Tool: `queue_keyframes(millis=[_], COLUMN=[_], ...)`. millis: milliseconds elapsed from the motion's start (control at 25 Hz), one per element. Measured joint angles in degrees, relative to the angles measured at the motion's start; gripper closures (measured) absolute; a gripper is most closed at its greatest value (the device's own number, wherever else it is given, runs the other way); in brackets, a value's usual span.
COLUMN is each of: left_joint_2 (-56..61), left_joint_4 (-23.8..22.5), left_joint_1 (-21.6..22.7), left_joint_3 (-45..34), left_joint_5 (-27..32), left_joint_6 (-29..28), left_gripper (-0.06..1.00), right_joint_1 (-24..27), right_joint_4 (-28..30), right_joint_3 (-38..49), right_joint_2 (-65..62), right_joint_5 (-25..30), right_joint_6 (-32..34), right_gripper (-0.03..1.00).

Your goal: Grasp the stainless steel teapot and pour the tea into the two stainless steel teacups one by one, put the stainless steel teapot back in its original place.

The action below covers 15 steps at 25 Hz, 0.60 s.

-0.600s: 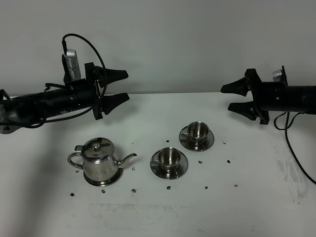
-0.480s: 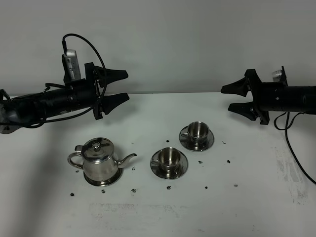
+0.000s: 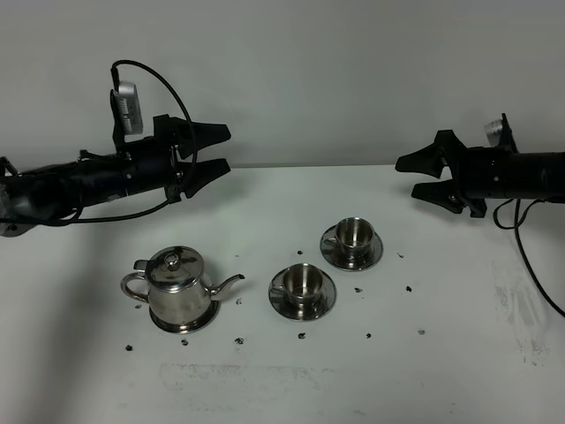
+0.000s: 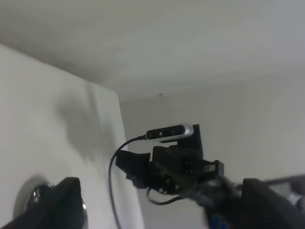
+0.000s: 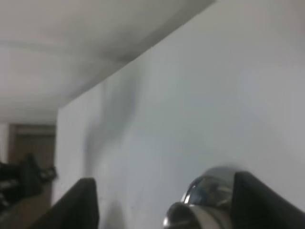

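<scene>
The stainless steel teapot (image 3: 175, 284) stands upright on a ridged steel disc (image 3: 205, 321) at the front left of the white table, spout toward the cups. One teacup (image 3: 303, 281) sits on its saucer (image 3: 325, 306) mid-table, the other teacup (image 3: 353, 233) on its saucer (image 3: 374, 254) behind and to its right. My left gripper (image 3: 228, 148) hangs open and empty above and behind the teapot. Far right, my right gripper (image 3: 407, 176) is open and empty too, above the table. In the right wrist view, a blurred steel piece (image 5: 209, 188) shows between the fingers (image 5: 81, 200).
Dark specks (image 3: 239, 338) are scattered over the table (image 3: 282, 380) around the teapot and the saucers. A grey wall stands behind the table. The left wrist view looks past its fingers (image 4: 66, 205) at the right arm (image 4: 171, 160) across the table.
Both wrists have turned a little, so the jaws look narrower from above. The left gripper has stayed at the same height. Teapot and cups have not moved.
</scene>
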<state>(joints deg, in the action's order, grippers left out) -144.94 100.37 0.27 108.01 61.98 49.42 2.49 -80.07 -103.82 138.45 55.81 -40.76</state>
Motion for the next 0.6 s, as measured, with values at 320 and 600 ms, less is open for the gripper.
queue_keyframes(millis=[320, 600], left_joint_2=[-0.12, 2.21], left_joint_4=[-19.37, -46.34], left_joint_1=[-0.13, -2.13], left_joint_3=[17.81, 27.06], left_joint_5=[2.20, 3.23], left_joint_6=[-2.47, -11.00], left_gripper=[0.30, 0.35], right_joint_1=[0.00, -0.25], right_joint_4=[22.36, 52.49], right_joint_3=[-16.32, -28.85], right_joint_2=[-0.10, -1.96], right_joint_5=[3.12, 8.80], right_joint_6=[3.66, 17.86], right_gripper=[0.45, 0.46])
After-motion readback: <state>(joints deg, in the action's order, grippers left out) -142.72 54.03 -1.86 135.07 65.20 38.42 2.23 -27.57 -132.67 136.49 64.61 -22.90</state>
